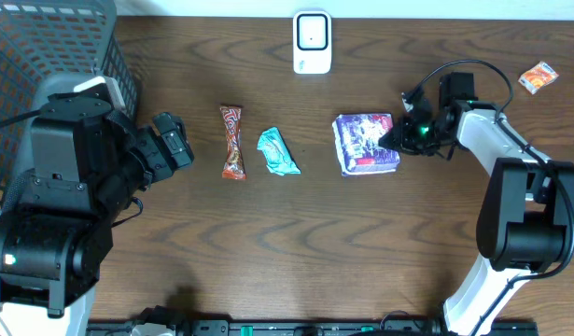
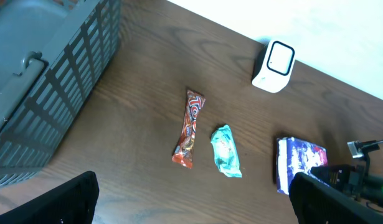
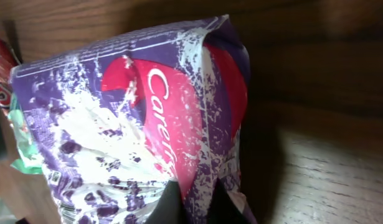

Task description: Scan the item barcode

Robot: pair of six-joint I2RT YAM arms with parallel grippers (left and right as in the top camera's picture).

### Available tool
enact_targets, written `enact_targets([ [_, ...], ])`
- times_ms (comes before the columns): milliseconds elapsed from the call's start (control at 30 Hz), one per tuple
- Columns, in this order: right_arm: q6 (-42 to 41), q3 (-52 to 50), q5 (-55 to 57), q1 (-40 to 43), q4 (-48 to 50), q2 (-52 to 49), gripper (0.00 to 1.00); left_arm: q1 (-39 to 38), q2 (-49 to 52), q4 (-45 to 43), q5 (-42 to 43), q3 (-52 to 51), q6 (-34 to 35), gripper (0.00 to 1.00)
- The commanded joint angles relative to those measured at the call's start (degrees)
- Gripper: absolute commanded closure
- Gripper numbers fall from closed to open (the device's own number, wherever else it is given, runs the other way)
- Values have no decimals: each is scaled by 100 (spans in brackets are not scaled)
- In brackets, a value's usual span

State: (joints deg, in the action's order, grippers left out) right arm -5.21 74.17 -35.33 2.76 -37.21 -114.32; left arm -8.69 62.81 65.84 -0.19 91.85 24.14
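Note:
The item is a purple, white and red packet lying flat on the wooden table right of centre; it also shows in the left wrist view and fills the right wrist view. My right gripper is at the packet's right edge, and its two dark fingers are shut on a fold of the wrapper. The white barcode scanner stands at the table's far edge. My left gripper hovers open over the left of the table, holding nothing.
A red candy bar and a teal wrapper lie left of the packet. A grey slatted basket takes up the far left corner. A small orange packet lies at the far right.

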Motion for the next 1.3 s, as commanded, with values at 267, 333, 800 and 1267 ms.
enact_targets([
  [267, -573, 2341, 2717, -275, -2041, 293, 99, 11, 4, 13, -33, 11, -50, 2],
  [333, -632, 2771, 4439, -564, -2533, 328, 99, 11, 4, 13, -33, 11, -50, 2],
  [800, -1193, 1840, 8105, -2267, -2568, 74, 99, 11, 4, 13, -33, 11, -50, 2],
  [1267, -1322, 1578, 6627, -3877, -1480, 39, 62, 11, 4, 13, -33, 11, -50, 2],
])
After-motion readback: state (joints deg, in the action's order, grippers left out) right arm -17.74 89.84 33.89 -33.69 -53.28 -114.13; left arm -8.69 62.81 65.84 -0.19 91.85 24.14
